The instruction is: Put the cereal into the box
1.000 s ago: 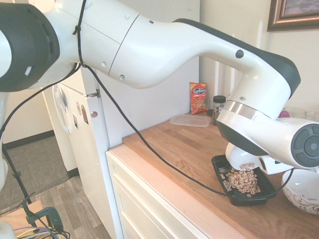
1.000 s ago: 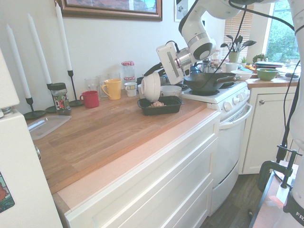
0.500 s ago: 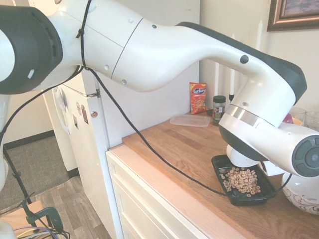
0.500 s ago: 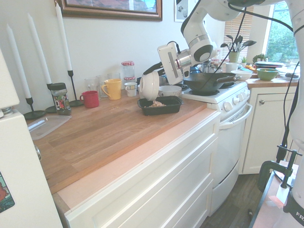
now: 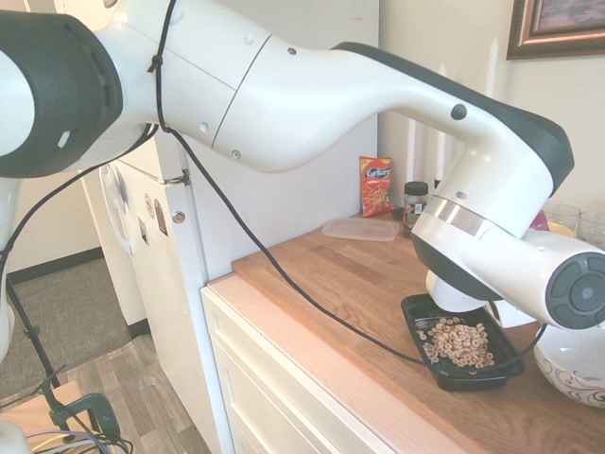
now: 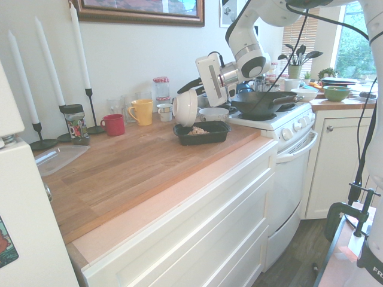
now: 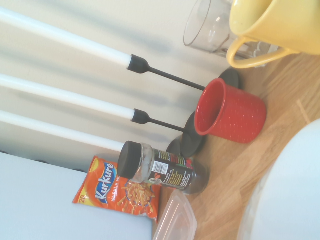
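The cereal (image 5: 458,342) lies as a loose pile of tan rings in the black box (image 5: 470,378) near the counter's front edge. It also shows in the second exterior view as the cereal (image 6: 195,130) inside the box (image 6: 203,136). My gripper (image 6: 191,88) is shut on the rim of a small white bowl (image 6: 185,107). It holds the bowl tipped on its side just above the box's left end. In the first exterior view the arm hides most of that bowl (image 5: 452,295). The bowl's white curve (image 7: 290,195) fills a corner of the wrist view.
A patterned white bowl (image 5: 572,364) stands right beside the box, with the stove and a black pan (image 6: 263,103) beyond. Along the wall are a yellow mug (image 6: 142,112), a red cup (image 6: 114,124), a spice jar (image 6: 75,124), candlesticks (image 6: 90,95), a clear container (image 5: 361,228) and an orange snack bag (image 5: 375,185).
The tipped bowl has drifted slightly up and away from the box's middle. Cereal showed at its mouth a second ago; now none is falling.
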Robot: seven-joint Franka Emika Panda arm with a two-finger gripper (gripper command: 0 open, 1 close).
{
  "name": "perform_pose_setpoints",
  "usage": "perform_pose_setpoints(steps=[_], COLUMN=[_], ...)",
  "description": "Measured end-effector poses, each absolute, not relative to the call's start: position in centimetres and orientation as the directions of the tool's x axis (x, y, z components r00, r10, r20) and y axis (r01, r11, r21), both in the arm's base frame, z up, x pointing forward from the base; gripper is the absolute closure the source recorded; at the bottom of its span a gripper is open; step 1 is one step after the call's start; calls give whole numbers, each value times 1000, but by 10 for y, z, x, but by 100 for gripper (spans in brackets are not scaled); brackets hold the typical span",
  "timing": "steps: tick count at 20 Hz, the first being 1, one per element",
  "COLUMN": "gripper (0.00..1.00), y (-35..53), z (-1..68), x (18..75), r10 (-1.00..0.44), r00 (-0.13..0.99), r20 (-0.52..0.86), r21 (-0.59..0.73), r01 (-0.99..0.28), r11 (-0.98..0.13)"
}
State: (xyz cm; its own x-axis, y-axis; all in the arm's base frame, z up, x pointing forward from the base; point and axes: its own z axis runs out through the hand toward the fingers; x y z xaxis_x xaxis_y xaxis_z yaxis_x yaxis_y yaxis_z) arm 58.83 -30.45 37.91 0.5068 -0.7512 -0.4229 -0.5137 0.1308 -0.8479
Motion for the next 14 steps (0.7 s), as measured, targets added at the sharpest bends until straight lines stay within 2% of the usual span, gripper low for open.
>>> perform_pose_setpoints(steps=[3,8,14], gripper=[100,100,100], y=[-292,-237,-126], z=[382,430,481], x=[596,622,652], r10=[-773,-839,-868], r00=[508,512,494], r20=[-380,-182,46], r21=[-849,-823,-670], r01=[-523,-547,-629], r11=[74,-155,-394])
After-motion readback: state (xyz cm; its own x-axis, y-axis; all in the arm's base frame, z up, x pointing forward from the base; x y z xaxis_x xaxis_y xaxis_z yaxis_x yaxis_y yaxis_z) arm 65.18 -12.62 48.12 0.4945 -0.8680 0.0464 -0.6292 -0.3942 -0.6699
